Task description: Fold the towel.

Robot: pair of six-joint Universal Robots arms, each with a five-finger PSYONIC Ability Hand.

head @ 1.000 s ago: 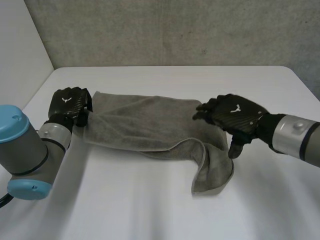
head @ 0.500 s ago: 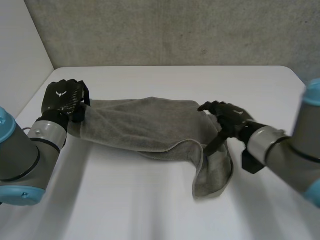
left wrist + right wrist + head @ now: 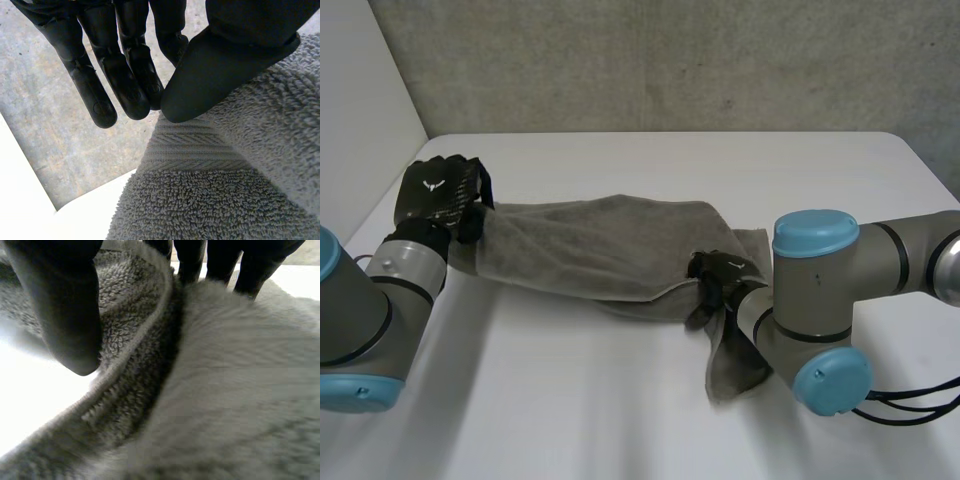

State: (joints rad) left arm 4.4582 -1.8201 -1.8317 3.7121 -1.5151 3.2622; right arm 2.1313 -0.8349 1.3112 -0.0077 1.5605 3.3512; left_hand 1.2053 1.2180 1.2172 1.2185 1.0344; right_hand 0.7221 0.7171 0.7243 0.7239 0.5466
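Two hands hold one grey towel stretched across the table: left hand at its end near the table's left edge, right hand at its bunched right part. Left wrist view: thumb and fingers pinch the hem. Right wrist view: thumb and fingers clamp a fold.

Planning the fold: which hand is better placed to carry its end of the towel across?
Left, probably. The left hand pinches the towel at its banded end; the right hand grips a bunched edge further in, with a flap trailing on the table beyond it.
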